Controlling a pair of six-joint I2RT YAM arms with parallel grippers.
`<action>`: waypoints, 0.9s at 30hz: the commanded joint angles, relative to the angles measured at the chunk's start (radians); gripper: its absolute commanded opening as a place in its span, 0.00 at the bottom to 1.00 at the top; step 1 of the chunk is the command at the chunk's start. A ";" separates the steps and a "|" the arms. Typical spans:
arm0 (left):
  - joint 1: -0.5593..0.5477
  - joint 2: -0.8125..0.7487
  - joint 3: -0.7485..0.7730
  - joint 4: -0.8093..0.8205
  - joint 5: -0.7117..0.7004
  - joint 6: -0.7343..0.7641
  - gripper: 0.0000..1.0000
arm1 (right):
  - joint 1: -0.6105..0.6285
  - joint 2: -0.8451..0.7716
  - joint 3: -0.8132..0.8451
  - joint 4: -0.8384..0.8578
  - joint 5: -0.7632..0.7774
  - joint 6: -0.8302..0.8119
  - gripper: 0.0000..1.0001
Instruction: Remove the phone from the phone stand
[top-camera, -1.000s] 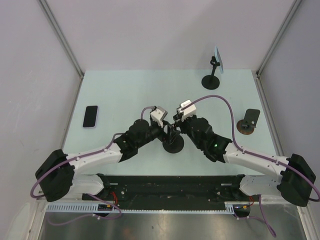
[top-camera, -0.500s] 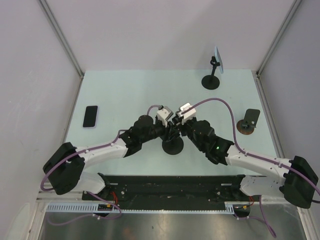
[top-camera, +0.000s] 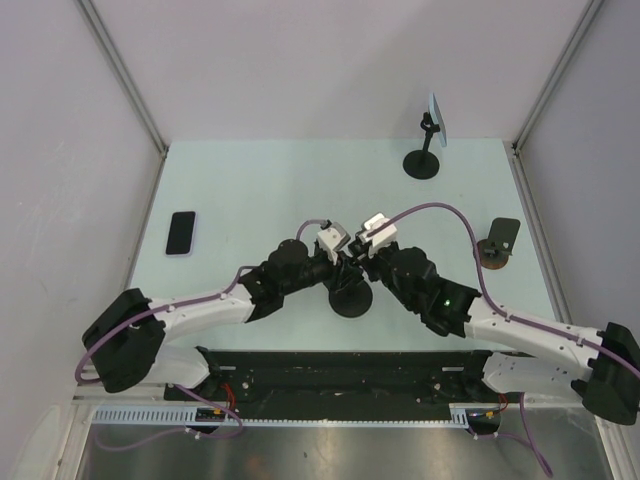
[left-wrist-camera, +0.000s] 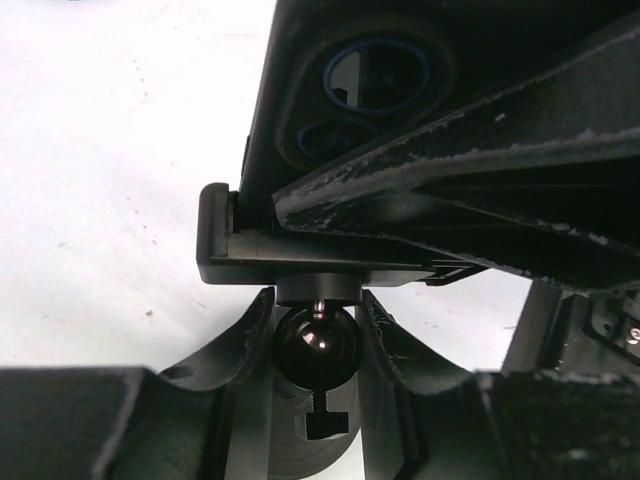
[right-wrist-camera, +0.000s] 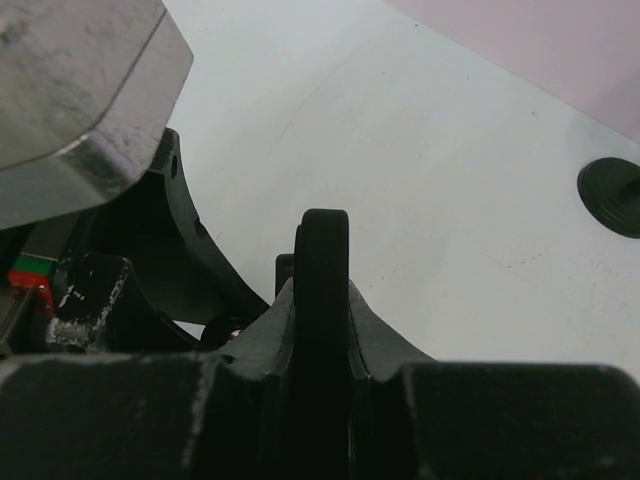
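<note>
Two grippers: both at phone stand.
Phone: held in stand's cradle, lenses seen.
L gripper: fingers closed round stand's ball joint, below cradle.
R gripper: clamped on phone's edge.

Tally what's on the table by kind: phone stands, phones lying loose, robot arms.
Phone stands: 3
Phones lying loose: 1
Robot arms: 2
Total: 6
</note>
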 joint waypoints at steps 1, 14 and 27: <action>0.063 -0.039 -0.046 -0.030 -0.321 -0.024 0.00 | 0.028 -0.141 0.002 -0.189 0.082 -0.023 0.00; -0.031 -0.187 -0.198 -0.031 -0.392 -0.111 0.00 | 0.028 -0.052 0.007 -0.074 0.478 0.003 0.00; -0.134 -0.267 -0.302 -0.022 -0.485 -0.223 0.00 | 0.016 0.014 0.037 -0.005 0.577 0.056 0.00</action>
